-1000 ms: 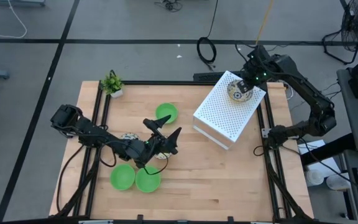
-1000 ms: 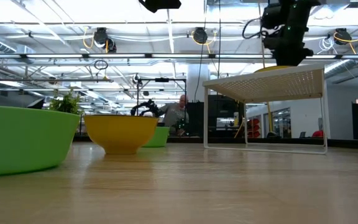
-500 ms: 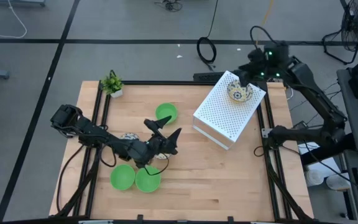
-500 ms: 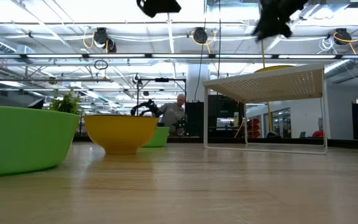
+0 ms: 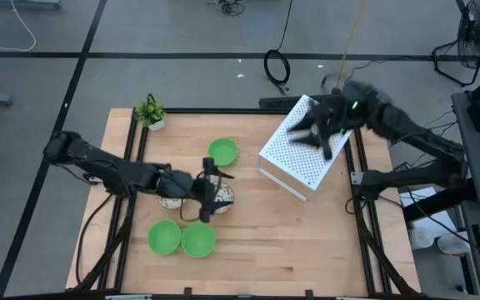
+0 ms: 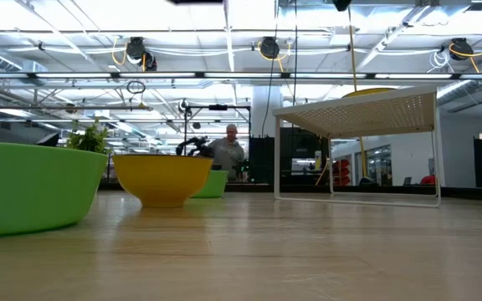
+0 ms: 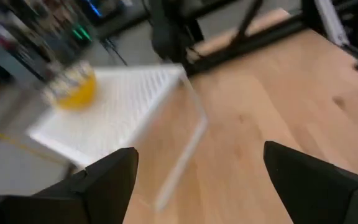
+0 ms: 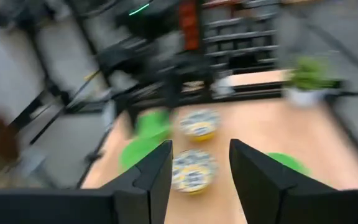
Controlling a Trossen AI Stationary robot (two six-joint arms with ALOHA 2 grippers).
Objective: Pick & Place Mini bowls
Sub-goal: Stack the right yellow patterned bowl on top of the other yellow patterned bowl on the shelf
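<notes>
Fingers (image 7: 107, 180) of the left gripper (image 5: 208, 193) are spread wide with nothing between them. It hangs over the middle of the wooden table (image 5: 282, 225), right above a flowery bowl (image 5: 222, 197). A second flowery bowl (image 5: 171, 202) peeks out from under the left arm.

The right gripper (image 5: 313, 140) is blurry above the white rack (image 5: 294, 162). Its fingers (image 8: 148, 180) are parted and hold nothing.

One more flowery bowl (image 7: 73, 90) sits on top of the rack, near a corner, yellow on the outside. One green bowl (image 5: 222, 152) sits between the rack and a little plant (image 5: 150, 112). Two green bowls (image 5: 163, 237) sit side by side, touching, near the front edge.

All the bowls are round and sit the right way up, open side to the ceiling. Every bowl whose inside shows holds nothing.

A person (image 6: 227, 150) is far off in the room.
</notes>
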